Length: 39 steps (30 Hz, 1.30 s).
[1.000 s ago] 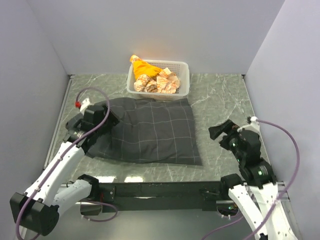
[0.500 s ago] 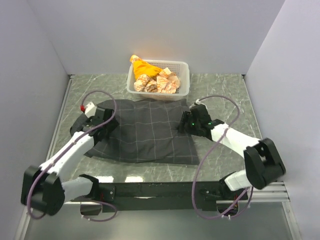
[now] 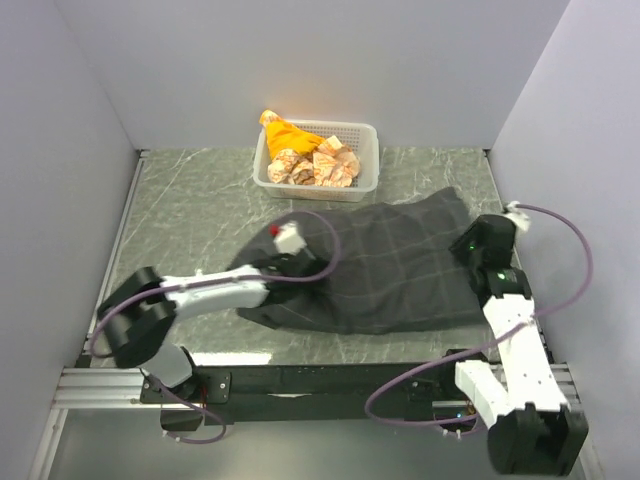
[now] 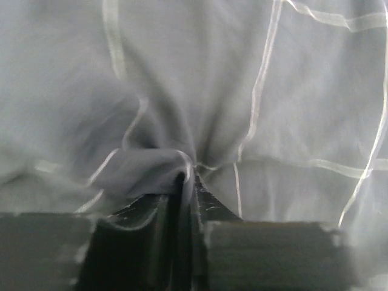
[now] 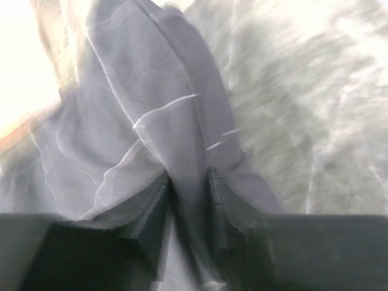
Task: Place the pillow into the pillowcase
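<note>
Marbled desk [image 3: 200,200] from above: the pillowcase [image 3: 390,270] has slid toward 3 o'clock and bunched; no pillow shows. Left wrist: the left claw [image 4: 187,185] now pinches a fold. Right wrist: the right claw [image 5: 189,194] grips its edge, likely repositioning for stuffing.

Overhead view from behind; both wrist views close on pillowcase [image 3: 400,265].
</note>
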{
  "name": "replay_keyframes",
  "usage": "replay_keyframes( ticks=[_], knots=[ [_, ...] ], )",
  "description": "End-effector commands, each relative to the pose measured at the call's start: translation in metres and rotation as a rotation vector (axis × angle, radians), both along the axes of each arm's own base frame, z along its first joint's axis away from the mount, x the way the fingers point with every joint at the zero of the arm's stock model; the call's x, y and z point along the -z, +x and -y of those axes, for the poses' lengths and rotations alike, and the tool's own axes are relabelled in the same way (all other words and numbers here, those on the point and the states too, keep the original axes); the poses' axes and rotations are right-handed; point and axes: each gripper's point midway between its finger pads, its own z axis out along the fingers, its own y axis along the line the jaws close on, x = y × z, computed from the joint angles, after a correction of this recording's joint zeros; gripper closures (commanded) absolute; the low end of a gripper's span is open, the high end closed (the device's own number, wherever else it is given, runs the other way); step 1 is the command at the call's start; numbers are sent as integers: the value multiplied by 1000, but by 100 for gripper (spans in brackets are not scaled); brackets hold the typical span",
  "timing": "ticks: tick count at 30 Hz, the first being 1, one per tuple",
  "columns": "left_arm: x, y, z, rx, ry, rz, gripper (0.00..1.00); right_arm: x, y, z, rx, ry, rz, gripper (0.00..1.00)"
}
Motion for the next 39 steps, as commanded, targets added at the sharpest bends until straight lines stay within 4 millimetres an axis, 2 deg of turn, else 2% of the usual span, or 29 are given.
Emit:
replay_keyframes(
  ticks=[1,2,3,5,6,8,9,10,11,12,13,14,15,16,17,18,19,20,21,22,23,24,29,30,31,34,36,38,39],
  knots=[
    [3,-40,74,116,-76,-112,59,-23,-3,15,19,-15,30,45],
    [-5,-38,80,126,-92,-104,53,-22,-2,4,-34,18,25,33],
    [-18,-36,79,121,-114,-84,37,-22,-2,0,-55,26,20,29],
    [-27,-31,62,103,-96,-43,22,-21,-3,-6,-80,25,22,22],
    [-48,-24,48,73,-122,-10,18,-22,-4,-7,-82,19,25,21],
    [-56,-19,18,13,-102,26,10,-26,-6,-28,-151,36,40,21],
    [-75,-15,-5,-39,-129,54,9,-28,-6,-39,-182,37,48,21],
    [-66,-16,-28,-88,-98,54,9,-33,-11,-76,-291,46,60,21],
    [-66,-17,-45,-127,-100,53,8,-34,-15,-90,-326,41,63,21],
    [-75,-14,-77,-206,-123,60,8,-36,-20,-108,-369,37,69,21],
    [-56,-20,-98,-257,-110,30,9,-36,-23,-120,-380,44,76,24],
    [-52,-20,-116,-306,-114,27,10,-37,-38,-156,-496,59,78,26],
    [-56,-15,-142,-389,-152,47,11,-37,-41,-175,-541,68,87,28],
    [-38,-19,-156,-409,-143,27,12,-39,-45,-189,-568,69,97,35],
    [-34,-20,-160,-404,-174,10,12,-39,-67,-224,-692,73,97,39],
    [-33,-15,-176,-452,-189,20,13,-32,-71,-246,-744,58,80,42],
    [-22,-15,-183,-470,-187,6,14,-38,-79,-267,-808,48,95,46],
    [-17,-14,-189,-488,-185,-4,15,-38,-83,-284,-845,33,102,48],
    [-10,-12,-194,-494,-184,-32,15,-19,-103,-315,-950,-27,55,49],
    [-7,-7,-193,-490,-198,-30,16,-29,-106,-333,-994,-55,78,49],
    [-3,-4,-194,-491,-205,-41,17,-25,-107,-341,-1001,-109,70,49],
    [5,-1,-192,-475,-206,-66,18,-15,-116,-365,-1051,-154,49,50],
    [10,28,-169,-393,-294,-63,25,18,-121,-403,-1161,-257,13,50],
    [21,29,-165,-382,-292,-96,27,31,-121,-408,-1175,-282,-10,49],
    [22,32,-160,-365,-306,-106,29,37,-123,-410,-1197,-303,-19,43],
    [34,39,-154,-357,-308,-133,43,58,-132,-420,-1257,-342,-46,31],
    [42,42,-155,-369,-289,-146,64,71,-136,-427,-1277,-371,-62,29],
    [36,53,-158,-378,-269,-121,85,84,-134,-424,-1257,-434,-87,29],
    [37,56,-160,-382,-249,-121,91,96,-132,-424,-1244,-469,-112,29]
  ],
)
